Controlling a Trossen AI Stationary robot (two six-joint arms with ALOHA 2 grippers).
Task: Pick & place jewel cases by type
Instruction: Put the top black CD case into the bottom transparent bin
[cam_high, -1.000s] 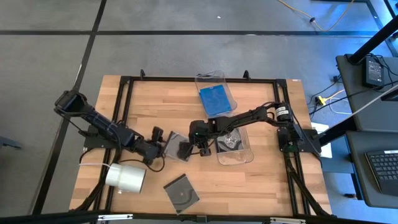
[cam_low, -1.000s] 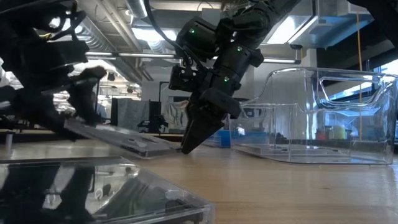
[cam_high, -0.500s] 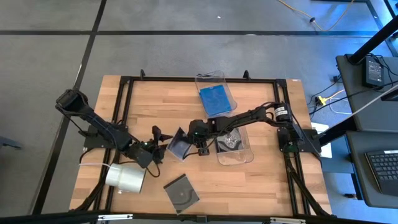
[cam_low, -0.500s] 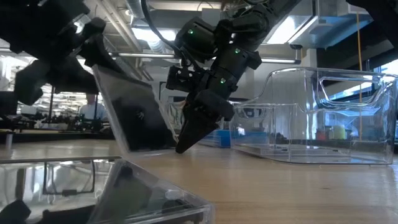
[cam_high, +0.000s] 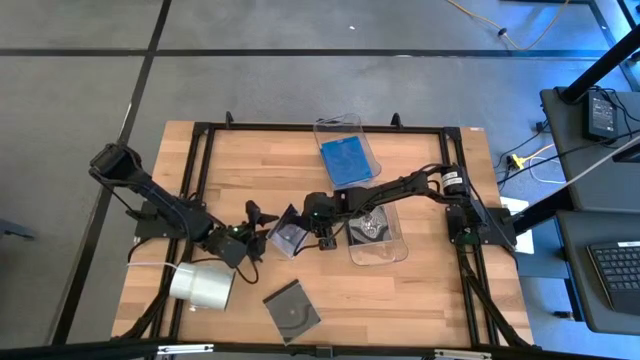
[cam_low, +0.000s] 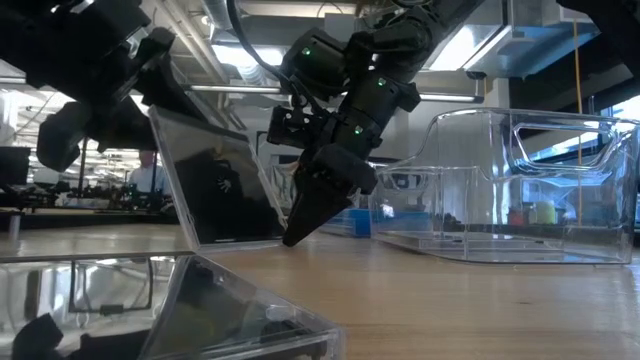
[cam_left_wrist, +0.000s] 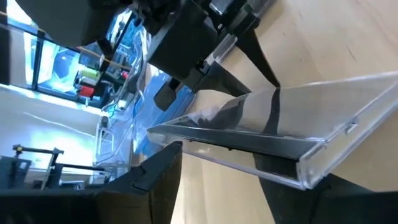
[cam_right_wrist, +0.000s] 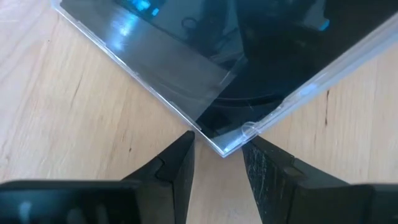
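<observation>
Seen from above, the wooden slatted table (cam_high: 410, 290) carried two dark arms that met near its centre over a dark grey, thin square plastic jewel case (cam_high: 287, 234). The case stood tilted up on its lower edge, which rested on the table. The left gripper (cam_high: 252, 226) propped up the raised edge of this case on one finger without gripping it, its fingers (cam_left_wrist: 155, 180) spread fairly wide to either side of the case's thickness, as the left wrist view showed. The right gripper (cam_high: 322, 238) pointed down at the table just beside the case's lower corner; its two fingertips (cam_right_wrist: 180, 165) stood a narrow gap apart, with the clear corner of the case lying at that gap. Whether the tips pressed on the corner could not be told.

A second dark grey jewel case with a disc (cam_high: 291, 310) lay flat near the front edge of the table. A white cylindrical roll (cam_high: 202, 284) lay on its side just beside the left arm. A translucent blue jewel case (cam_high: 346, 160) lay in a clear rectangular plastic bin (cam_high: 333, 125) at the far side of the table. A second clear plastic bin (cam_high: 385, 251), under the right arm, held another case with a disc (cam_high: 372, 227) showing.
</observation>
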